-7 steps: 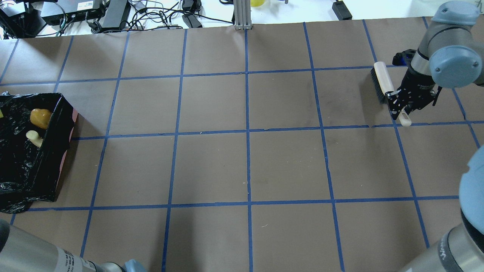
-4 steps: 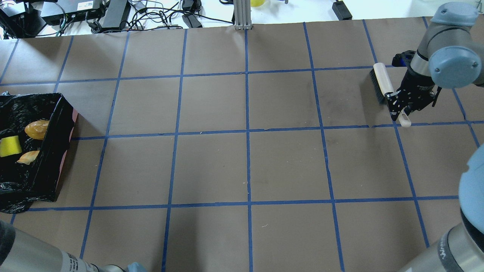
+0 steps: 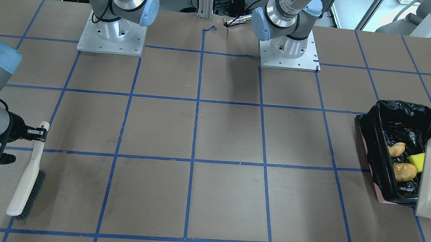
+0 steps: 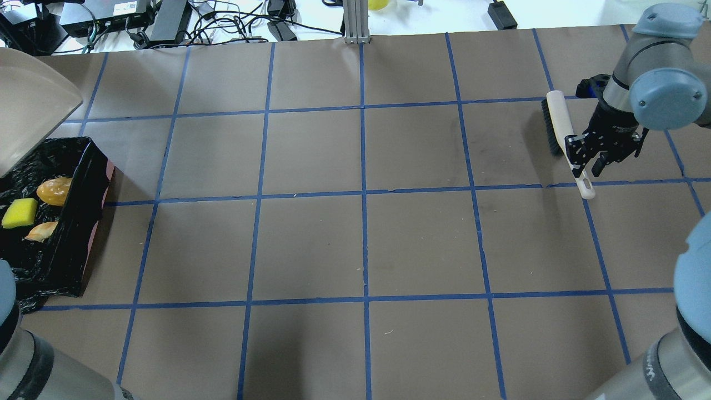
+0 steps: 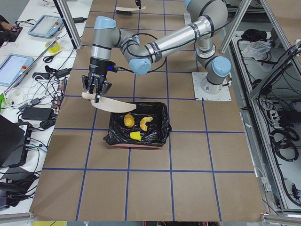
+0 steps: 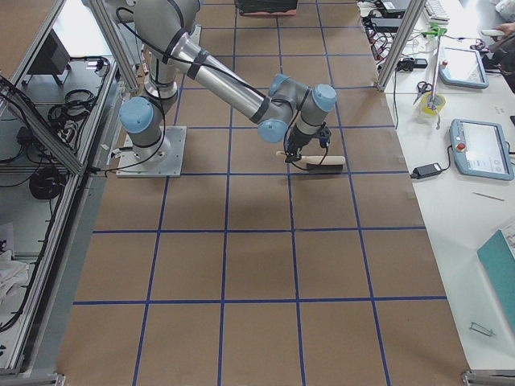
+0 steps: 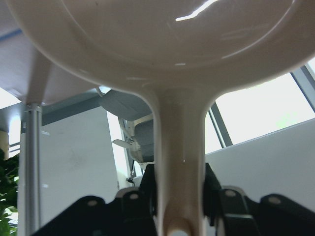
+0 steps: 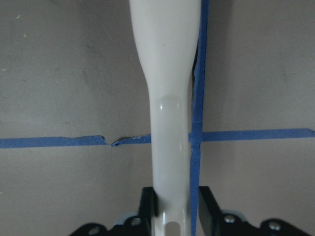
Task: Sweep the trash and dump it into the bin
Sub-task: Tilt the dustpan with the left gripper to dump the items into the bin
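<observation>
The bin (image 4: 83, 222), lined with black plastic, stands at the table's left edge. In it lie the bread roll (image 4: 54, 190), the yellow sponge block (image 4: 19, 213) and the croissant (image 4: 41, 231); they also show in the front view as roll (image 3: 404, 172), sponge (image 3: 416, 160) and croissant (image 3: 396, 149). My left gripper (image 7: 179, 182) is shut on the handle of the beige dustpan (image 4: 28, 105), held tilted above the bin's far side (image 5: 113, 105). My right gripper (image 4: 583, 158) is shut on the handle of the brush (image 4: 555, 119), low at the far right.
The table is brown paper with a blue tape grid. Cables and power boxes (image 4: 166, 22) lie beyond the far edge. The arm bases (image 3: 112, 36) stand at the robot's side. The pink base edge of the bin (image 3: 383, 196) shows.
The trash pieces have settled in the bin. The dustpan has come into the overhead view above the bin's far side. The brush has shifted slightly left in the right gripper.
</observation>
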Motion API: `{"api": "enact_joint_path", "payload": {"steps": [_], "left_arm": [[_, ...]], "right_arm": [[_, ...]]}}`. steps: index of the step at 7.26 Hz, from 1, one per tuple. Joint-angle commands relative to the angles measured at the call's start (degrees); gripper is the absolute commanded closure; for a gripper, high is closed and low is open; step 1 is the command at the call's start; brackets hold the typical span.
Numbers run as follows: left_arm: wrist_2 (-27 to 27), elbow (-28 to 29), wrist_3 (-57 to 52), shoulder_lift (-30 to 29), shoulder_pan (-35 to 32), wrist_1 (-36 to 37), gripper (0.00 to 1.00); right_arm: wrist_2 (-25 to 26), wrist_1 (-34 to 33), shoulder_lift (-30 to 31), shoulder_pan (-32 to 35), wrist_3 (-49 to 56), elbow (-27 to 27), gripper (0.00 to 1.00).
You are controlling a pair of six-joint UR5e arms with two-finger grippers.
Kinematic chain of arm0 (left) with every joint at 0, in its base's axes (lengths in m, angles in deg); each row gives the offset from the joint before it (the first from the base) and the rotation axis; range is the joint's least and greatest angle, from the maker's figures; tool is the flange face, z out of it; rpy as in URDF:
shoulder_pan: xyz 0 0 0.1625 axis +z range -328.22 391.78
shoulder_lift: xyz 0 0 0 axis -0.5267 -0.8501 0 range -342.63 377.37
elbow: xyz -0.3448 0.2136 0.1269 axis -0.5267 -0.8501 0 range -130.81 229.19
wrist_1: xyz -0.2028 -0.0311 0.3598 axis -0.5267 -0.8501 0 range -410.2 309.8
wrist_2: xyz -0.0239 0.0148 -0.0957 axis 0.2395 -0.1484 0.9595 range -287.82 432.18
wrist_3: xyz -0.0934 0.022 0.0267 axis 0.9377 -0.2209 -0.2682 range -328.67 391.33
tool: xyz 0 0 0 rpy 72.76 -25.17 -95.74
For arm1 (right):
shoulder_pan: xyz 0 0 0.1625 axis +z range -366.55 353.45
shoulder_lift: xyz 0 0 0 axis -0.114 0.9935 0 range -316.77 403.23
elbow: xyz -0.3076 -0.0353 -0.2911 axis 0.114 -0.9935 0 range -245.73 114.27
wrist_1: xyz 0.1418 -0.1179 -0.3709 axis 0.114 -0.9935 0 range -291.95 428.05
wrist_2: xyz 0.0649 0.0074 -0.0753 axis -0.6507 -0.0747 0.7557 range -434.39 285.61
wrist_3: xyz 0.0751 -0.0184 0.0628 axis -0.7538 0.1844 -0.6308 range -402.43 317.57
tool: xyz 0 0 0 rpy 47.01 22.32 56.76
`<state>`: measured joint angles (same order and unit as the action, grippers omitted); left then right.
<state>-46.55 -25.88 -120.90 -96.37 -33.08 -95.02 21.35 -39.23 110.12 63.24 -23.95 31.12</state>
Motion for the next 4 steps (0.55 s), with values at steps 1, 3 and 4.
{"api": "enact_joint_path", "payload": {"steps": [1, 3, 4], "left_arm": [[6.71, -0.16, 2.55, -1.39, -4.12, 0.44, 1.00], [11.48, -0.77, 7.72, -3.31, -5.27, 0.35, 1.00], [17.59, -2.17, 10.87, -4.28, -5.27, -0.09, 1.00]], "right_arm": [[-0.03, -0.21, 0.09, 0.00, -0.20, 0.00, 0.35], [0.06, 0.49, 1.22, 0.00, -0.37, -0.70, 0.16], [-0.29, 0.58, 3.23, 0.00, -0.38, -1.57, 0.01]]}}
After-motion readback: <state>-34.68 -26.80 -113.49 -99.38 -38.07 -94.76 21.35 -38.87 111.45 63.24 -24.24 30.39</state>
